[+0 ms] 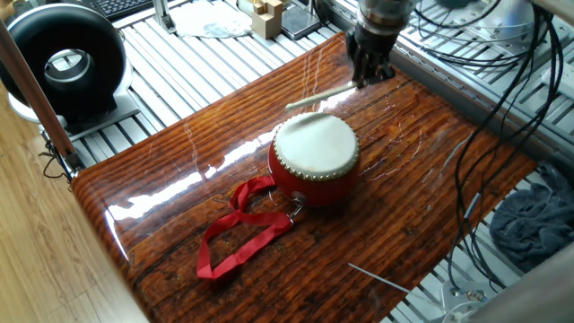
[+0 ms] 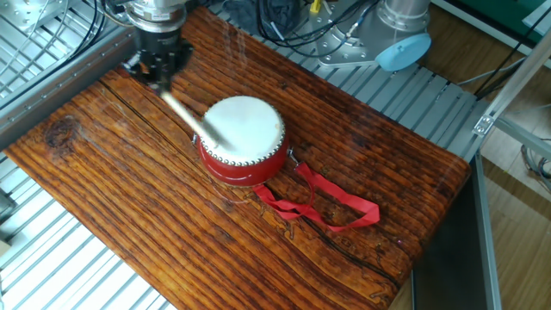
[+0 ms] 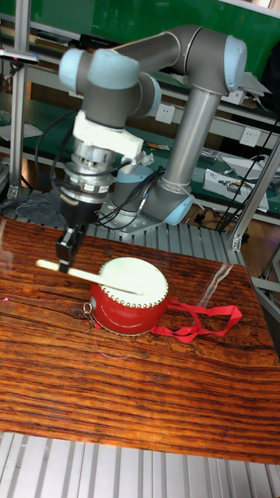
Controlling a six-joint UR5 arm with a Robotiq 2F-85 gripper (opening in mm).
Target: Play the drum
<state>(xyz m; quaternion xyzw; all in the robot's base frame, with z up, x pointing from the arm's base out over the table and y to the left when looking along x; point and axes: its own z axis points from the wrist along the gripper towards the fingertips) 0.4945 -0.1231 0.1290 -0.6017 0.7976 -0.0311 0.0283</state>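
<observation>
The drum [image 1: 315,160] [image 2: 244,138] [image 3: 129,293], red-bodied with a cream skin top and rim studs, sits mid-table on the dark wooden board. Its red ribbon strap [image 1: 235,231] [image 2: 331,201] [image 3: 204,322] trails across the wood. My gripper [image 1: 366,70] [image 2: 156,71] [image 3: 68,254] is shut on a thin pale wooden stick [image 1: 319,96] [image 2: 188,120] [image 3: 93,276]. The stick slants down from the gripper toward the drum's skin. Its tip lies over the near edge of the skin; contact is unclear.
A black round device [image 1: 63,58] stands off the board at the far left. Wooden blocks [image 1: 266,15] and cloth lie behind. Cables [image 1: 502,108] hang at the right beside a grey rag [image 1: 538,224]. The arm's base [image 2: 379,34] stands beyond the board.
</observation>
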